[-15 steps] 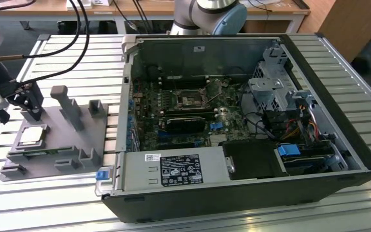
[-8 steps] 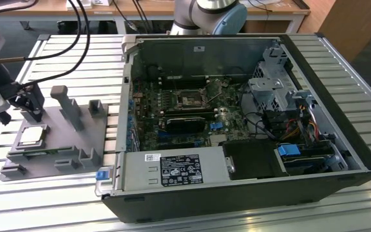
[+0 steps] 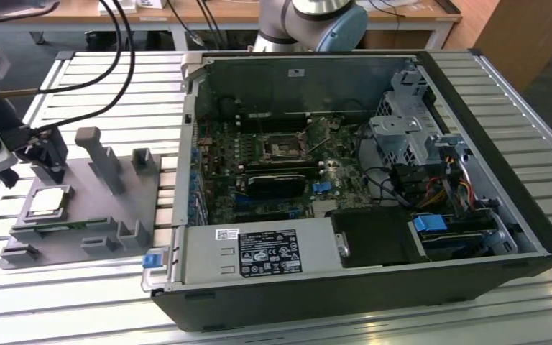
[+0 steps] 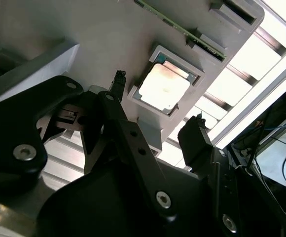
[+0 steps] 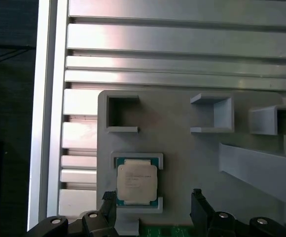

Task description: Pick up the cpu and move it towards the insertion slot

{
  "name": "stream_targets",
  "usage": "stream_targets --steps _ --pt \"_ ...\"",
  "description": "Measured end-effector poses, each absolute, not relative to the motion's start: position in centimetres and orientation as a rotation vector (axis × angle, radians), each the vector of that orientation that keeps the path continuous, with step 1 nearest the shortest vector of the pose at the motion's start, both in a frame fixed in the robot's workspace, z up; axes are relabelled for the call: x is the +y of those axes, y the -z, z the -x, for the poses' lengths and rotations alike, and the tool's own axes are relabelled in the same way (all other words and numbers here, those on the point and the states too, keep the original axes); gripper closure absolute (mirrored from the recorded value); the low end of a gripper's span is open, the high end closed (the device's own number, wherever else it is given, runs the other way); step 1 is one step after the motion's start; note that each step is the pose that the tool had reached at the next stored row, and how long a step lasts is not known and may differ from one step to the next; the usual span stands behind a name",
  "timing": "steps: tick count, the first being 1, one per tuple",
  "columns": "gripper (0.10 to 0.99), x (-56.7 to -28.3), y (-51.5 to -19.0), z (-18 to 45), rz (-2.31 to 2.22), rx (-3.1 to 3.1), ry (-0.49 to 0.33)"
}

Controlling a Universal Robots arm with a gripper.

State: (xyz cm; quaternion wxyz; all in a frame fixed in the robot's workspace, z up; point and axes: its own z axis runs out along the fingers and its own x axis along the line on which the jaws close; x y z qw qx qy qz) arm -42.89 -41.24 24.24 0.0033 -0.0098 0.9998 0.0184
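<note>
- State: end effector [image 5: 153,196] released, fingers spread to either side of the cpu [image 5: 137,181], nothing gripped.
- The cpu lies flat in its framed recess on the grey holder plate [image 5: 182,143]. The plate rests on the slatted counter [image 3: 65,302], to the exterior view's left of the open computer case [image 3: 372,302].
- Risk: the recess frame hugs the chip on all sides. Fingertips [image 4: 117,84] coming down off-centre would land on the frame rather than the chip edges, and closing there would miss or tip the cpu.
- Risk: the chip is thin and flat, with little edge to bear on. A shallow grasp could let it slip on the lift.
- Risk: the green memory strip [image 3: 65,225] sits just beside the recess, and a finger could clip it.
- Height of the fingertips above the chip is unclear in both wrist views; probably no contact.
- Risk: the cpu socket [image 3: 283,147] lies on the board inside the case, past the near case wall [image 3: 192,108]. A low carry could strike that wall.
</note>
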Motion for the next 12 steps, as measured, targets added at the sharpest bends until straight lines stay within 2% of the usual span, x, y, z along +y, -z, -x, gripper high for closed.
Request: stream_targets --steps 12 --pt "0.38 -41.3 -22.9 43.1 0.033 3.134 -0.058"
